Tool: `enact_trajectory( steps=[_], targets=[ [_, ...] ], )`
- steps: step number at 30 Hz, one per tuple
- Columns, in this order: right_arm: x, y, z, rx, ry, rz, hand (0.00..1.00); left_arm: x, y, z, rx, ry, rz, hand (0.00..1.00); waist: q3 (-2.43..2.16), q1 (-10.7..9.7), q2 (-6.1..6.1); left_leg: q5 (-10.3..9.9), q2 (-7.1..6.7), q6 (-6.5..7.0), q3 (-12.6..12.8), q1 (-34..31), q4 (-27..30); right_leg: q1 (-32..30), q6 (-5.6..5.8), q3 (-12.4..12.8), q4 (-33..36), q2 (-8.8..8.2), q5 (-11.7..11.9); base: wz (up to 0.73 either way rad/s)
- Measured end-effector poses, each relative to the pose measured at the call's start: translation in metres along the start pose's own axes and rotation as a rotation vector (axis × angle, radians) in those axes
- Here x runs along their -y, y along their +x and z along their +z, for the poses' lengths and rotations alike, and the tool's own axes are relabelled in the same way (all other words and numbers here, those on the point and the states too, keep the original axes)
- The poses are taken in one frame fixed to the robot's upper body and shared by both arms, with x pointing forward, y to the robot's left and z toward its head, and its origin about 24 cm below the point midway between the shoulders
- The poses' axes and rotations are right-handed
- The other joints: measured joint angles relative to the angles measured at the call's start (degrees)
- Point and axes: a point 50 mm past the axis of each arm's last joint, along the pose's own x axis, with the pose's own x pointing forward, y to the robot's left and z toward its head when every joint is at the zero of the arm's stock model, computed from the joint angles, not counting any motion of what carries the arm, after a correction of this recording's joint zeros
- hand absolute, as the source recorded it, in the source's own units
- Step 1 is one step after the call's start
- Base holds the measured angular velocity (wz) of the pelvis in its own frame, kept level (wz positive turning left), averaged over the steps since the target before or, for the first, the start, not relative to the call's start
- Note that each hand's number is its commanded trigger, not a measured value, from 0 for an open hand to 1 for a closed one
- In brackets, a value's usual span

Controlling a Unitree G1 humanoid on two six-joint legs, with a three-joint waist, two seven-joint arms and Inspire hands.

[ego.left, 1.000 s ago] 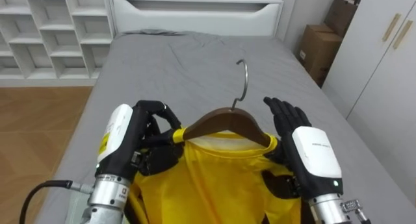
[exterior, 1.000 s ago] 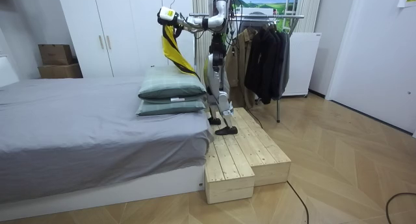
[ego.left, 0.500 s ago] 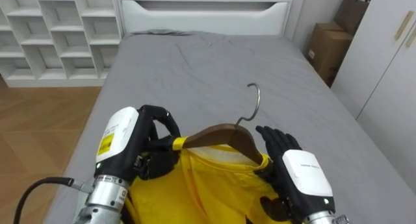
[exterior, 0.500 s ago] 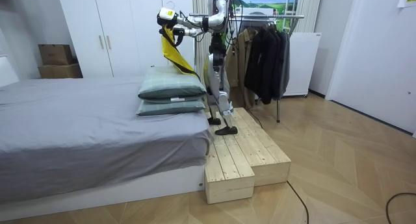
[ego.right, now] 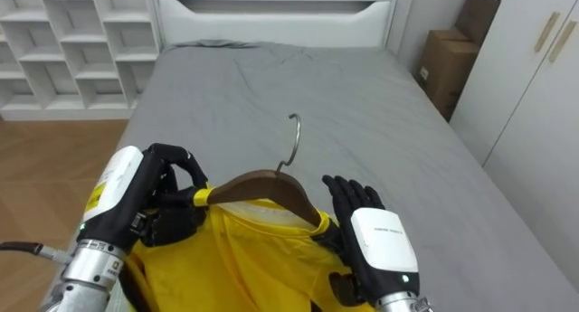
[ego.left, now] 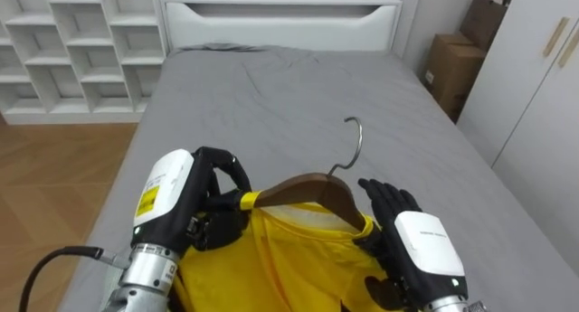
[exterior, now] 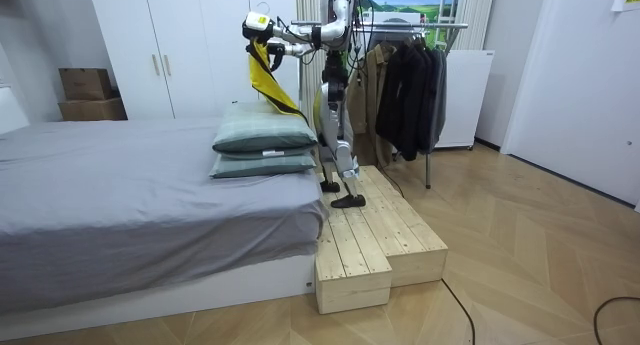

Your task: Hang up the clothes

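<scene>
A brown wooden hanger with a metal hook carries a yellow garment and is held up over the grey bed. My left hand is curled round the hanger's left end and the yellow cloth there. My right hand rests with straight fingers against the hanger's right shoulder. In the room view I stand on a wooden platform at the bed's end, and the garment hangs from my raised hands.
Two pillows lie on the bed below the garment. A clothes rack with dark clothes stands behind me. White shelves are left of the bed. Cardboard boxes and a white wardrobe are on the right.
The hanger and garment have sunk slightly and the hook has shifted right. My right hand has dropped lower along the hanger's right shoulder. The eye view itself has shifted a little.
</scene>
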Motion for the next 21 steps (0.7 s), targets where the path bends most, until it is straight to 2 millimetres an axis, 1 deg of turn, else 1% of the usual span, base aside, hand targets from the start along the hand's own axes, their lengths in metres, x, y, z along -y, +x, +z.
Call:
enact_trajectory(
  steps=[1,2,6,11,16,21],
  targets=[
    [0.0,0.0,0.0,0.0,0.0,0.0,0.93,0.0,0.0,0.0,0.0,0.0,0.0,1.0,0.0,0.0,-0.01,0.0,0.0,0.0,0.01,0.0,0.0,0.0,0.0,0.02,0.0,0.01,0.0,0.0],
    [0.0,0.0,0.0,0.0,0.0,0.0,1.0,0.0,0.0,0.0,0.0,0.0,0.0,1.0,0.01,-0.04,-0.02,0.0,0.0,0.0,0.02,0.0,0.01,-0.01,0.0,0.03,-0.01,0.01,0.0,0.0],
    [0.0001,0.0,-0.0001,0.0,0.0,0.0,1.0,0.0,0.0,0.0,0.0,0.0,-0.001,1.0,0.01,-0.23,-0.11,0.0,0.02,0.0,0.02,-0.02,0.01,0.0,0.0,-0.01,-0.04,0.0,0.0,0.0],
    [0.0,-0.0003,-0.0002,-0.001,0.001,-0.002,1.0,0.0,0.0001,-0.0001,-0.001,-0.001,-0.004,1.0,0.01,-0.98,-0.18,0.0,0.02,0.0,0.09,0.0,-0.01,0.01,0.0,-0.01,-0.05,-0.02,0.0,0.0],
    [-0.0015,-0.0061,-0.0046,-0.028,0.008,0.002,1.0,0.0005,0.0002,0.0001,-0.002,-0.006,-0.006,1.0,0.03,-1.03,-0.22,0.0,0.06,0.0,0.13,0.15,-0.06,0.1,0.0,-0.04,0.0,-0.01,0.0,0.0],
    [-0.0008,-0.006,-0.0049,-0.031,0.011,-0.008,1.0,0.0015,0.0001,0.0004,-0.002,-0.007,-0.017,1.0,0.09,-0.98,-0.29,0.0,0.05,0.0,0.33,0.47,-0.1,0.38,0.01,0.02,-0.03,0.02,-0.01,0.0]
  ],
)
